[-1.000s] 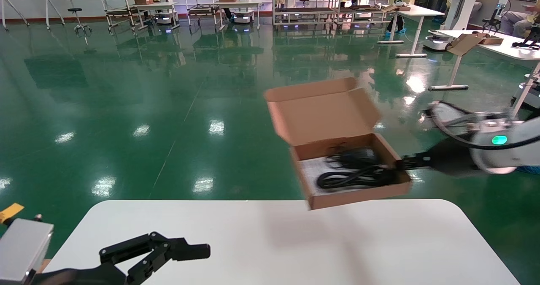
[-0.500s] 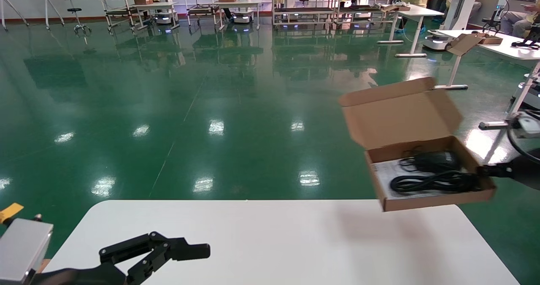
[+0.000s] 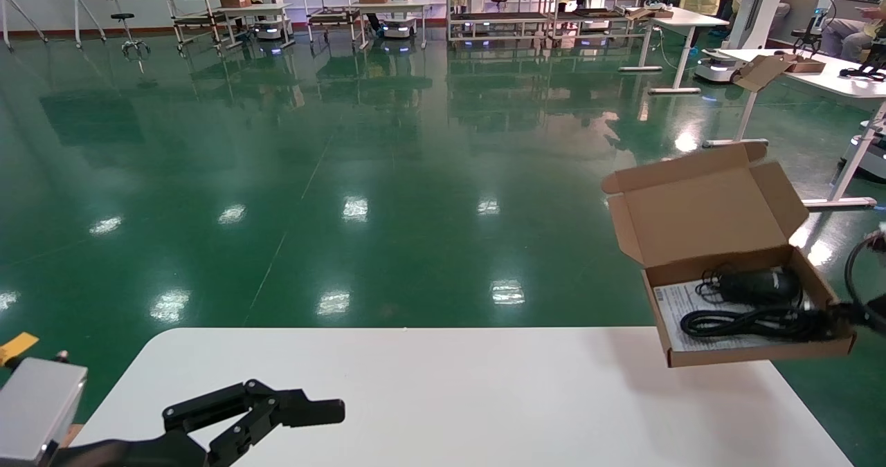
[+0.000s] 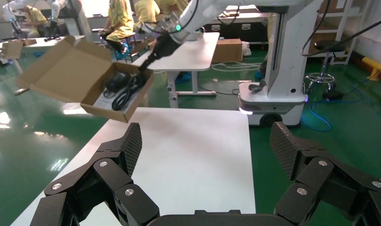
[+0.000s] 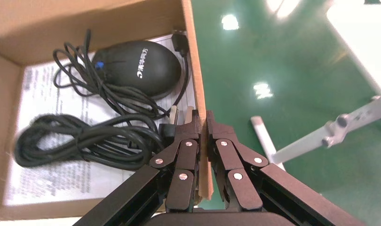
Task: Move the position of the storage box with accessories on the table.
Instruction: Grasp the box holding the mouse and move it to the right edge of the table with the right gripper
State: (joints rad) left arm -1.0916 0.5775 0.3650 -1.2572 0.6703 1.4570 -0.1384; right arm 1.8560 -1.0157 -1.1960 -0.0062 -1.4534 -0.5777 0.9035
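Small shallow box [image 3: 751, 353] of brown corrugated cardboard, held in the air over the far right corner of the table [image 3: 443, 398], not touching the top. Flap lid [image 3: 713, 200] hinged open and standing up behind, side tabs sticking out. Inside: glossy black oval mouse [image 5: 139, 66] with thin tangled cord, thick coiled black cable [image 5: 85, 143], both lying on a white printed paper sheet [image 5: 52, 181] flat on the bottom. Right gripper [image 5: 202, 125] clamped on the box's thin right side wall, one black finger inside, one outside, wall edge pinched between. Table white, smooth, matte, rounded corners. Left gripper [image 3: 294, 411] parked high over the near left part of the table, black ribbed fingers [image 4: 132, 146] spread wide apart, holding nothing. Shiny green floor [image 3: 277, 176] beyond.
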